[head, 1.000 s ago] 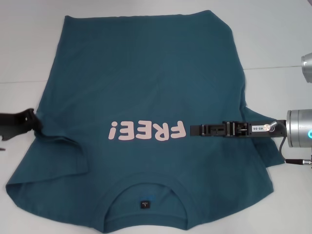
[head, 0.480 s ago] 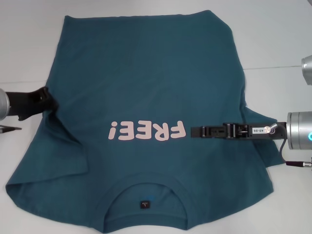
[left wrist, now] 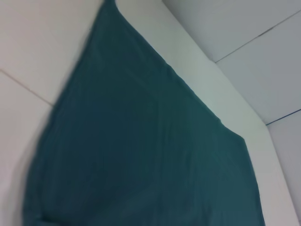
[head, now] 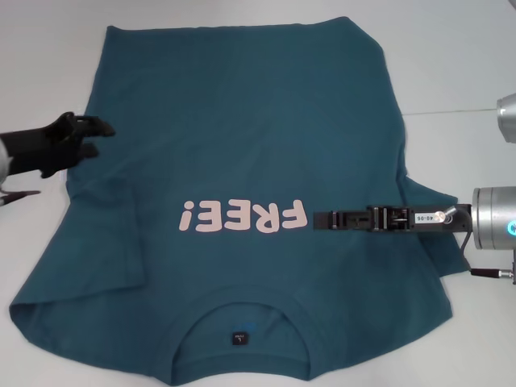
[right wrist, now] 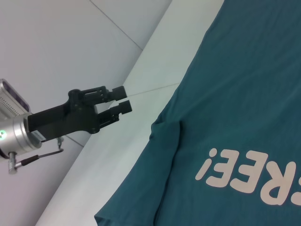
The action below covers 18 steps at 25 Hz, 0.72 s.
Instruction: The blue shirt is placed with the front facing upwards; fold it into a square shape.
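Currently the left gripper (head: 103, 137) hangs at the left edge of the blue shirt (head: 234, 145), its fingers (right wrist: 123, 100) set a narrow gap apart and holding nothing — the right wrist view shows two dark tips, one above the other, with white counter (right wrist: 141, 70) visible between and behind them. From the head view the tips reach just over the shirt's left side seam, above the left sleeve (head: 97, 242); whether they touch the cloth cannot be told.

The right gripper (head: 318, 218) hovers above the shirt's right side, pointing toward the chest. Its tips end just beside the opening "F" of the pale pink "FREE!" lettering (head: 243, 217). The fingers appear as one long dark bar (edge-on to the head camera), so their opening cannot be told.

The blue shirt lies spread front-up on the counter (head: 451, 64), collar (head: 240, 310) nearest the robot and hem at the far side. A small dark neck label (head: 239, 339) sits inside the collar. The left sleeve is creased and partly doubled over; a ridge of fabric runs beside it. The left wrist view shows only teal cloth over the white counter.
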Motion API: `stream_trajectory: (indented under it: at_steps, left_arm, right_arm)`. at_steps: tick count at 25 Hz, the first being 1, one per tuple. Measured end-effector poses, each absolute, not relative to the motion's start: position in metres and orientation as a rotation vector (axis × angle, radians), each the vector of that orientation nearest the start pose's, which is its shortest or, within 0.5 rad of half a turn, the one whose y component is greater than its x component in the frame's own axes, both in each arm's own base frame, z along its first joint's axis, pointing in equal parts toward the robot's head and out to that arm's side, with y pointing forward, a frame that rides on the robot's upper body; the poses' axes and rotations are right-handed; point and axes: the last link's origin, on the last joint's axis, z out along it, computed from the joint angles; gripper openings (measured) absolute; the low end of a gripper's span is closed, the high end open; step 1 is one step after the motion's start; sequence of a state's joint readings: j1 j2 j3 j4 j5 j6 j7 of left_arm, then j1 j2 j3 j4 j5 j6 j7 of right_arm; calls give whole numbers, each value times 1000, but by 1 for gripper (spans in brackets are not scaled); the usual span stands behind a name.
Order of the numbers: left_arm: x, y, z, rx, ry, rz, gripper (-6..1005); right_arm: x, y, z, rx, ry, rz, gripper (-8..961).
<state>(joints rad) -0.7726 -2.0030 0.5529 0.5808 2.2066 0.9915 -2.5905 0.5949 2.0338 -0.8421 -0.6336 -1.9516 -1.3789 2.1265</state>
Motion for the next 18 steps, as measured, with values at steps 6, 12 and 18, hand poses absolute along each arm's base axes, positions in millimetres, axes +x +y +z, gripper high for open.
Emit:
stream_trajectory:
  at_steps: [6, 12, 18]
  left_arm:
    - [-281, 423, 61, -1809, -1801, -721, 446]
    - [-274, 356, 65, -2370, -1380, -621, 512]
    - [-266, 310, 57, -2552, -1145, -607, 549]
  right_arm:
    - [253, 364, -1, -2473, 1483, 679, 619]
    - [252, 368, 6, -2436, 1465, 753, 619]
    - [251, 368, 11, -2444, 1479, 762, 620]
